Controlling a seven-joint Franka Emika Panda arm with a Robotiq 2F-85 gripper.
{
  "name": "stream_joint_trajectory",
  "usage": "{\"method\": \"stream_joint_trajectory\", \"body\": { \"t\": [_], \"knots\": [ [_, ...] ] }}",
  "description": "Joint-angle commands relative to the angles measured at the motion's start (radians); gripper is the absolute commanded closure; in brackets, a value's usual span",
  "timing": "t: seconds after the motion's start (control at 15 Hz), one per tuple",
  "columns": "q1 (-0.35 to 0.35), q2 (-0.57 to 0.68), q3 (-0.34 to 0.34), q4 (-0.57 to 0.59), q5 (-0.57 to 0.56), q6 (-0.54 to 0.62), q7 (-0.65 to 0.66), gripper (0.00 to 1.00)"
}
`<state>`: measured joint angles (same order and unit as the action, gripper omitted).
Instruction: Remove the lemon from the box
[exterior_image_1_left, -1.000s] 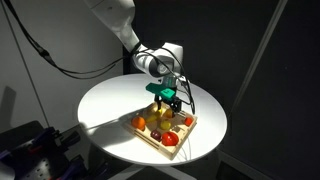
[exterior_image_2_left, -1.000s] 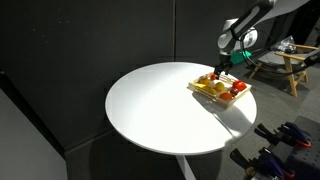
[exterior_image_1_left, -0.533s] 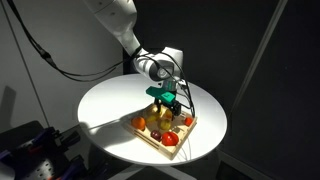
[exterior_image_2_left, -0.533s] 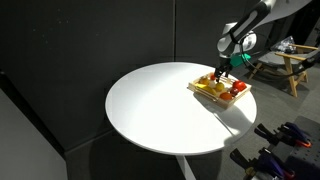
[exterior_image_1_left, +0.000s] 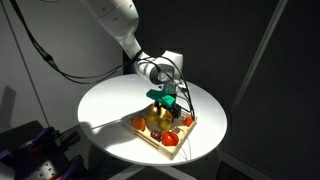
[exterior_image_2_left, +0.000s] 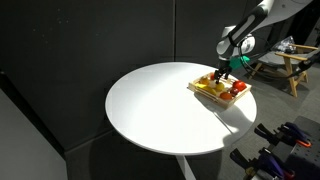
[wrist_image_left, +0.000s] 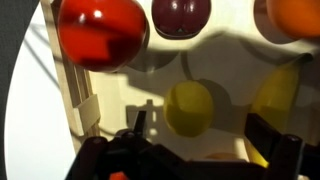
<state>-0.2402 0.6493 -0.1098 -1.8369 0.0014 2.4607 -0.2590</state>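
The lemon (wrist_image_left: 190, 108) is a small dull-yellow roundish fruit lying on the floor of the light-wood box (wrist_image_left: 82, 95). My gripper (wrist_image_left: 200, 135) is open just above it, with one finger to its left and the other to its right near the banana (wrist_image_left: 275, 100). The fingers do not touch the lemon. In both exterior views the gripper (exterior_image_1_left: 167, 108) (exterior_image_2_left: 222, 73) hangs low over the box (exterior_image_1_left: 150, 139) (exterior_image_2_left: 208, 95), which sits on the round white table (exterior_image_1_left: 110, 115). The lemon is small but can be made out there.
In the box with the lemon are a red fruit (wrist_image_left: 100, 30), a dark purple-red fruit (wrist_image_left: 182, 14), an orange (wrist_image_left: 295, 18) and the banana. The box sits near the table's edge (exterior_image_2_left: 225, 120). Dark curtains surround the table.
The gripper has come down a little towards the fruit in the box. It stays open and nothing in the box has moved.
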Motion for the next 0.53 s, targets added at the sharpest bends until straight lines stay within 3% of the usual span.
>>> {"method": "stream_joint_trajectory", "body": {
  "t": [0.0, 0.47],
  "knots": [
    [-0.027, 0.032, 0.018, 0.047, 0.000, -0.001, -0.021, 0.00],
    [-0.030, 0.065, 0.016, 0.074, -0.003, -0.003, -0.015, 0.00]
  ]
}}
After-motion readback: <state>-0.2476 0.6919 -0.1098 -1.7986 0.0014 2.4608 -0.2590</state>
